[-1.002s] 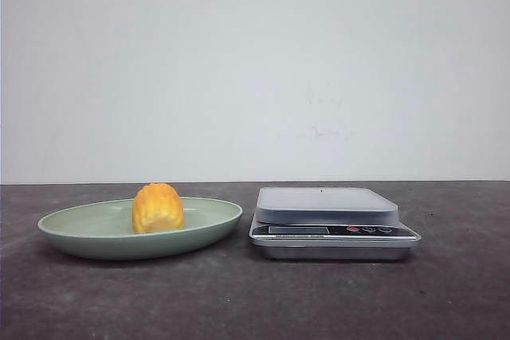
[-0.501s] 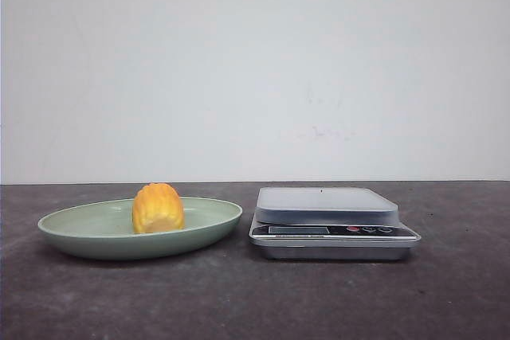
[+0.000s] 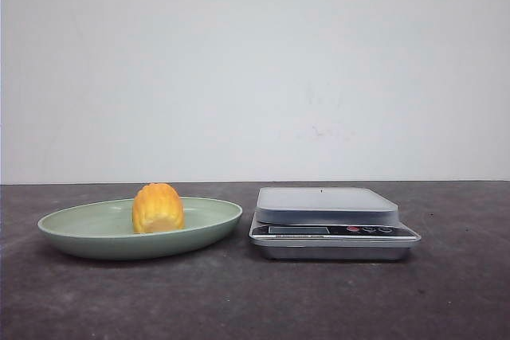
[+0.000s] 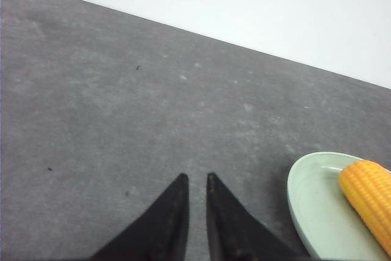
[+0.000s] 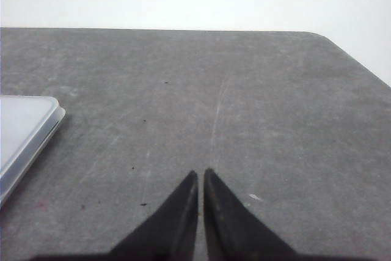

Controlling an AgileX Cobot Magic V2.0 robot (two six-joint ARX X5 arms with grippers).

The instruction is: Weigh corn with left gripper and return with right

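Nothing moved: one corn (image 3: pixel 158 208), one plate (image 3: pixel 88 232), one scale (image 3: pixel 333 223).

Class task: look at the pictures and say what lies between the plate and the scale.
Nothing: the front view shows only a narrow strip of bare table between the plate and the scale.

Matt grey table (image 3: pixel 239 300) — glossy plate (image 3: pixel 96 238), ribbed corn (image 3: pixel 158 208) — scale (image 3: pixel 333 224) seemingly brushed metal.

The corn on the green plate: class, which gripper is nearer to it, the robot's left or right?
Left. The left gripper has the corn and plate in its wrist view. The right gripper sees only the scale edge, beyond the plate.
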